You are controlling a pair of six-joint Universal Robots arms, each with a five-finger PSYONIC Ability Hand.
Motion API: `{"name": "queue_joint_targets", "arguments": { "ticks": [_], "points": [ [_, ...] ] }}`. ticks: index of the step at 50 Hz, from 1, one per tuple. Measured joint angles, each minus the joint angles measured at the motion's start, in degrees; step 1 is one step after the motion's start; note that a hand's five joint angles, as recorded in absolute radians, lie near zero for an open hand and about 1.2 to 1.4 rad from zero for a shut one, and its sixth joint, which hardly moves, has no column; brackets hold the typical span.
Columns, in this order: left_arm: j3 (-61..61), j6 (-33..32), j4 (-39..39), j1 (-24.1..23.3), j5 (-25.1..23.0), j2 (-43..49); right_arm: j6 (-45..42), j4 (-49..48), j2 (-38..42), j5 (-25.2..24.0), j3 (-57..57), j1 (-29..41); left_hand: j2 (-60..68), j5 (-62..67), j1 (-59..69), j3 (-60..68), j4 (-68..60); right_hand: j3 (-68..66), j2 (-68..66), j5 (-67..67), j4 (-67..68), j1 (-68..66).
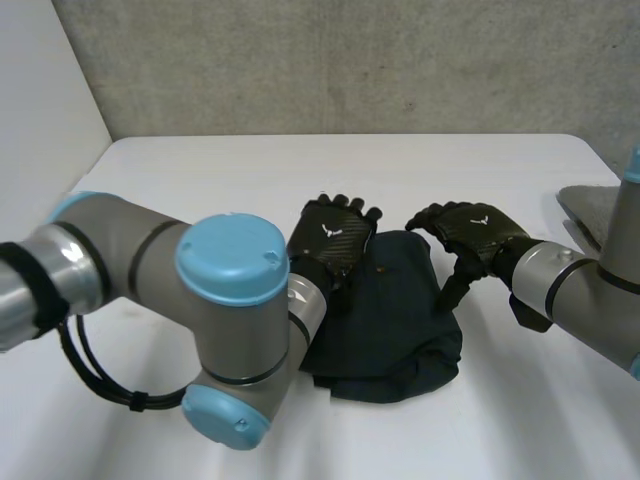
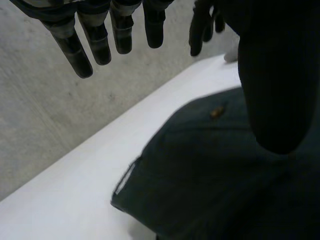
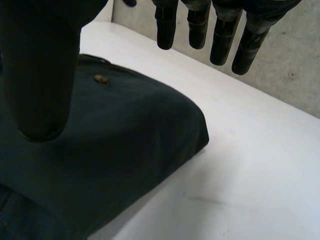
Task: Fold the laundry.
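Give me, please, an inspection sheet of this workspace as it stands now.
Surface: white table, work near its middle.
Job's things: dark green fabric garment, bunched in a partly folded heap; small brown button on top.
Clutter: flat grey object at the table's right edge.
Hands: left robot hand open at the garment's far left edge; right robot hand open at its far right corner.
Surroundings: grey speckled wall behind.
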State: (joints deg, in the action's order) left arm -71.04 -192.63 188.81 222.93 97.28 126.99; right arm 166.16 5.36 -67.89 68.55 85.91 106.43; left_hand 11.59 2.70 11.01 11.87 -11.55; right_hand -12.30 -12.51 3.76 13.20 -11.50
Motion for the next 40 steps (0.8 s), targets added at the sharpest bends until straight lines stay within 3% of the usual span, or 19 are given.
{"name": "queue_joint_targets", "arguments": {
  "ticks": [7,20,40],
  "points": [
    [2.0,-1.8,-3.7,0.1,0.4,4.5,0.1,0.0,2.9,2.0,-0.8,0.2,0.0,0.0,0.0,0.0,0.0,0.0,0.0,0.0,0.0,0.0],
    [-1.4,-11.9,-8.6,0.7,8.5,4.8,-0.6,0.3,9.0,2.3,-4.4,2.7,-0.1,0.0,0.0,0.0,0.0,0.0,0.0,0.0,0.0,0.0],
    [-3.8,-13.6,-8.4,1.0,8.5,2.9,-9.9,0.2,12.4,6.9,-4.6,3.4,-0.1,0.0,-0.5,0.0,0.0,0.0,0.0,-0.1,0.0,0.0]
  ]
}}
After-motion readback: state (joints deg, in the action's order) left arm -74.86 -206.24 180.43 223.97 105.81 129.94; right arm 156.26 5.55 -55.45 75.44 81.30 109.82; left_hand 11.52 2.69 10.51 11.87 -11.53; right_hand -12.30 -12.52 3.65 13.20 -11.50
